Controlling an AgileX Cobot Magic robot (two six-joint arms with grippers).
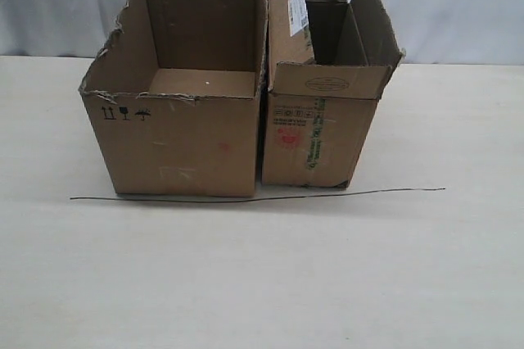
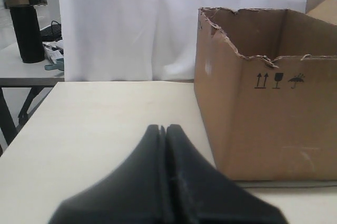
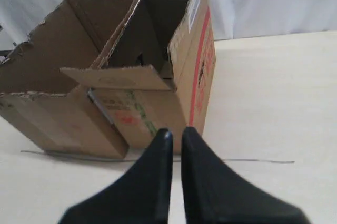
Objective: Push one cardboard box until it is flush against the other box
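Observation:
The cardboard box [image 1: 319, 138], narrow, with raised flaps, a white label and green-red print on its end, stands to the right of the other box [image 1: 176, 146]. That one is wide and plain, with a torn rim and black handling symbols. Only a thin dark seam shows between them, and I cannot tell whether they touch. Neither gripper shows in the exterior view. My left gripper [image 2: 164, 128] is shut and empty, off the other box's [image 2: 274, 124] corner. My right gripper [image 3: 177, 130] points at the cardboard box's [image 3: 199, 71] red-striped corner, fingers nearly together, holding nothing.
A thin dark wire [image 1: 246, 198] lies on the pale table along the front of both boxes, also seen as the wire [image 3: 253, 161] in the right wrist view. A white curtain hangs behind. A side table with a black cylinder [image 2: 26, 29] stands beyond the table's left edge.

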